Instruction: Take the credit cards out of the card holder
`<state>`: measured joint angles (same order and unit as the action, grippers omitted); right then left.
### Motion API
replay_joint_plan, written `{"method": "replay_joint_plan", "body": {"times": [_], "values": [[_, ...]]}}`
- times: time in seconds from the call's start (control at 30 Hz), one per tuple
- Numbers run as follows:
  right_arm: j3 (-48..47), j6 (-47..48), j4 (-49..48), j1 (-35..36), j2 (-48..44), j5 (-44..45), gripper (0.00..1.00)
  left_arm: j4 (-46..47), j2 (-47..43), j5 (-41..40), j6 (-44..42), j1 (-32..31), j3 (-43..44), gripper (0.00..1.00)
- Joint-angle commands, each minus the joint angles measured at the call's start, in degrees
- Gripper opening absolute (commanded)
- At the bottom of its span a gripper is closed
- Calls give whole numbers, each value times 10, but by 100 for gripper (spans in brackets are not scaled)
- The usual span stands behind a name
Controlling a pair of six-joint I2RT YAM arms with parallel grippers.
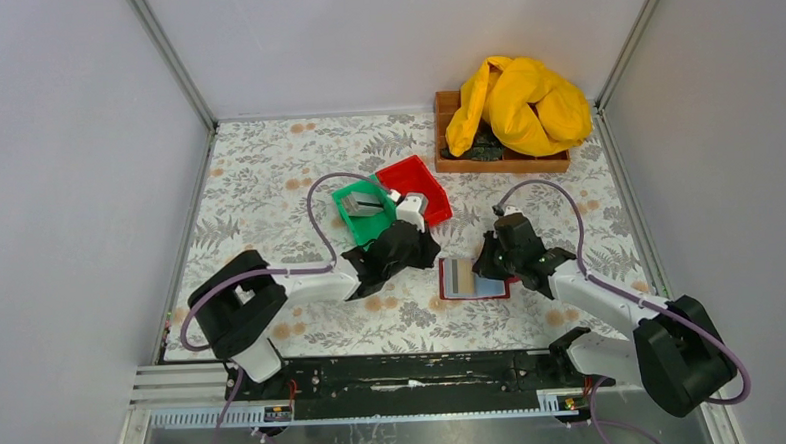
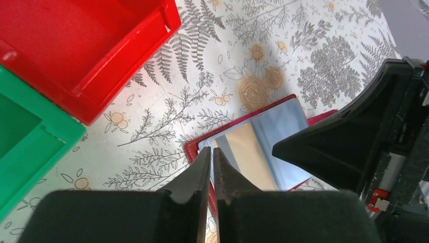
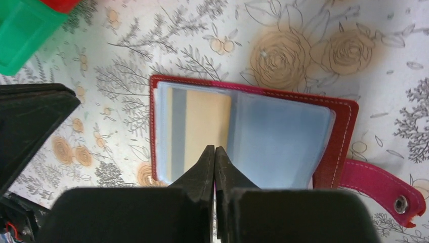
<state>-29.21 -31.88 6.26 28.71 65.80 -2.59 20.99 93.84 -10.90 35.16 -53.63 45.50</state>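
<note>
Partly behind right claw [image 3: 213,152] — card holder [image 3: 283,131]

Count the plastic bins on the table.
2. The green bin sits mid-table; the red bin is close beside it, on its right. The yellow cloth at the back may hide others.

One camera looks down from high over the whole table [image 1: 267,187]; both wrist cameras hang close, facing downward, all three sharing the card holder [image 3: 283,131].
</note>
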Motion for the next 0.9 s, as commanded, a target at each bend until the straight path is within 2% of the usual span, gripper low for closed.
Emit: {"method": "replay_joint_plan", "body": {"times": [0.0,0.1,0.3,0.47,0.6,0.87], "values": [[27,-22,-43,-1,9,3,0,15,22,53,25,-1,12,1],[38,-29,-59,-1,31,3,0,15,41,80,46,-13,19,0],[50,-30,-68,-3,21,24,1,-26,80,18,42,-78,55,0],[69,-24,-76,-7,2,34,0,-21,131,23,70,-88,52,0],[81,-14,-79,-11,-18,32,0,-25,118,-2,67,-88,12,0],[92,-13,-104,-15,4,9,0,-12,75,-18,80,-89,-47,0]]}}
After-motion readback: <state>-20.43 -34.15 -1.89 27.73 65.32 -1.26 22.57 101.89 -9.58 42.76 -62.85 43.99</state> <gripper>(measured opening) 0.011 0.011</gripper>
